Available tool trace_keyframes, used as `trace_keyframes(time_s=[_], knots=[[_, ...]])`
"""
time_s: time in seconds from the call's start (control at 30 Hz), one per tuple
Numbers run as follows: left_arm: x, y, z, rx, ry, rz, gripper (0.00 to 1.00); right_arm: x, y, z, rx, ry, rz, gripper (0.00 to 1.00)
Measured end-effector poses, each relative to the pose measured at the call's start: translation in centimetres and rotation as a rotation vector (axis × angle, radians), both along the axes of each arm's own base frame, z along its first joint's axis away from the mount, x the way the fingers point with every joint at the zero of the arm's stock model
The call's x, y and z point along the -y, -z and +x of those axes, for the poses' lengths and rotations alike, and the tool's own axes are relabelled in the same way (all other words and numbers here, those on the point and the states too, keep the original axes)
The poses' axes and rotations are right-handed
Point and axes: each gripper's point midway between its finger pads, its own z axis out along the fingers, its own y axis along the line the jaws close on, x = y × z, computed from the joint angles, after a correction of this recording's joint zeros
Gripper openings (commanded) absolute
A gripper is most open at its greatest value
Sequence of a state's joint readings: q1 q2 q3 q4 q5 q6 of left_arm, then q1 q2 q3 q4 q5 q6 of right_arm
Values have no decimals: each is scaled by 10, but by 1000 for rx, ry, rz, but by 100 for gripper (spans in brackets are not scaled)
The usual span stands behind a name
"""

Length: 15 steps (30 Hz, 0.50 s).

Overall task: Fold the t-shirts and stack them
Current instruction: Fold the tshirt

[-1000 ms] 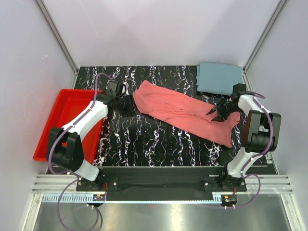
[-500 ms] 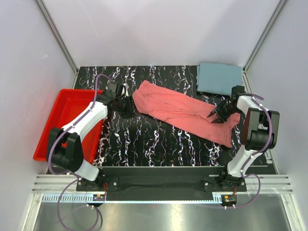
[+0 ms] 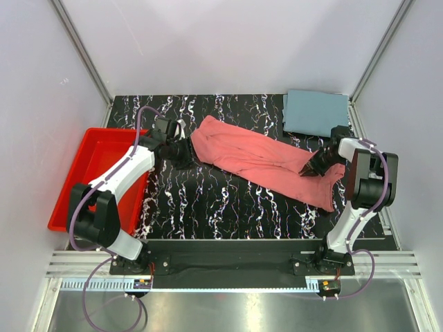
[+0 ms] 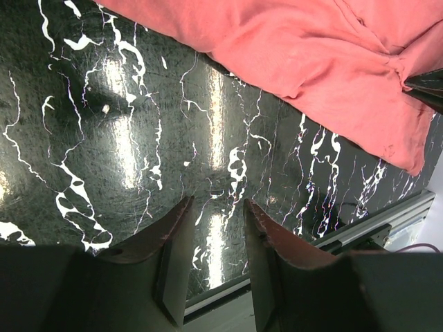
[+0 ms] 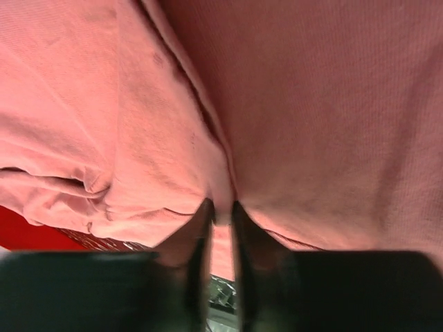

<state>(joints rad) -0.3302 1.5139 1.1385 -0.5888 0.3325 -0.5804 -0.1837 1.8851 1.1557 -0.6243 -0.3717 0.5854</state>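
Moved: my right gripper (image 3: 309, 168) has closed in on the salmon-pink t-shirt (image 3: 256, 159).
Right: pinching a pink fold.
Left gripper (image 4: 214, 202): apart, empty, beside the shirt's other end.
Shirt axis: far-left to near-right, between both my hands.

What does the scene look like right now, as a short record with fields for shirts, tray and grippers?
pink shirt: rumpled, stretched diagonally across the table
grey-blue shirt: folded flat, far right corner
red tray: at the table's left edge
left gripper: open, by the pink shirt's left end
right gripper: shut on pink shirt near its right end
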Motion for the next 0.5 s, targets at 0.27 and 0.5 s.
trace_keyframes(time_s=[0.27, 0.5], knots=[[1, -2, 3, 8, 5, -3, 38, 3, -17, 21, 44, 25, -15, 7], [5, 2, 5, -3, 15, -15, 39, -19, -64, 114, 212, 17, 53, 63]])
